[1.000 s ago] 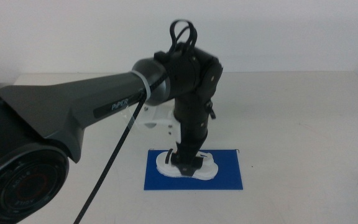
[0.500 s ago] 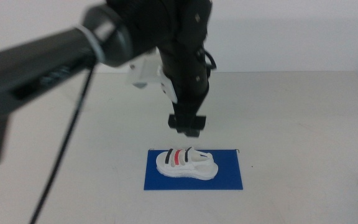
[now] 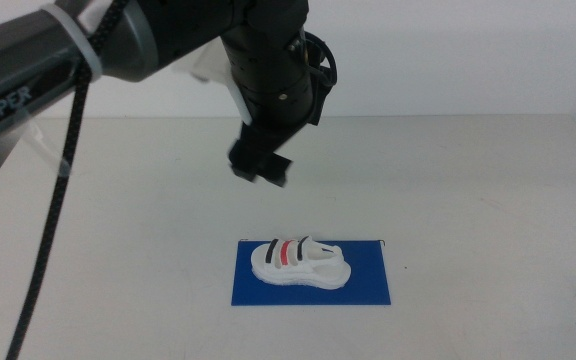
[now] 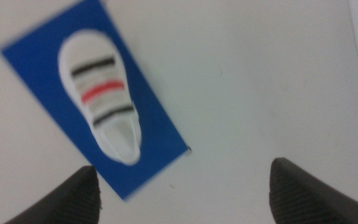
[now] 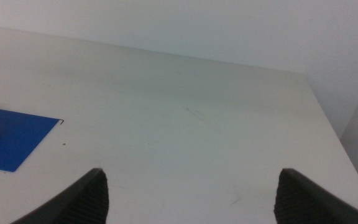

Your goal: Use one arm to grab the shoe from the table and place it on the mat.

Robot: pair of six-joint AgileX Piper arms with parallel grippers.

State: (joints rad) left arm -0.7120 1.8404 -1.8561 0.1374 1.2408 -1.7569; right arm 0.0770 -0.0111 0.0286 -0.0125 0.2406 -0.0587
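The white shoe (image 3: 299, 263) with black and red stripes lies on its sole on the dark blue mat (image 3: 368, 285), near the table's front middle. It also shows in the left wrist view as the shoe (image 4: 104, 96) on the mat (image 4: 157, 134), free of any grip. My left gripper (image 3: 259, 168) hangs open in the air above and behind the shoe, well clear of it; in its own wrist view the left gripper (image 4: 185, 190) has wide-apart jaws with nothing between them. My right gripper (image 5: 191, 193) waits open over the table's right side, where the mat's corner (image 5: 17, 140) shows.
The black left arm (image 3: 118, 45) with its cable (image 3: 53, 220) reaches in from the left across the white table (image 3: 488, 190). A white wall stands behind the table's far edge.
The left gripper, down on the shoe a second ago, has risen almost straight up. The shoe stays on the mat.
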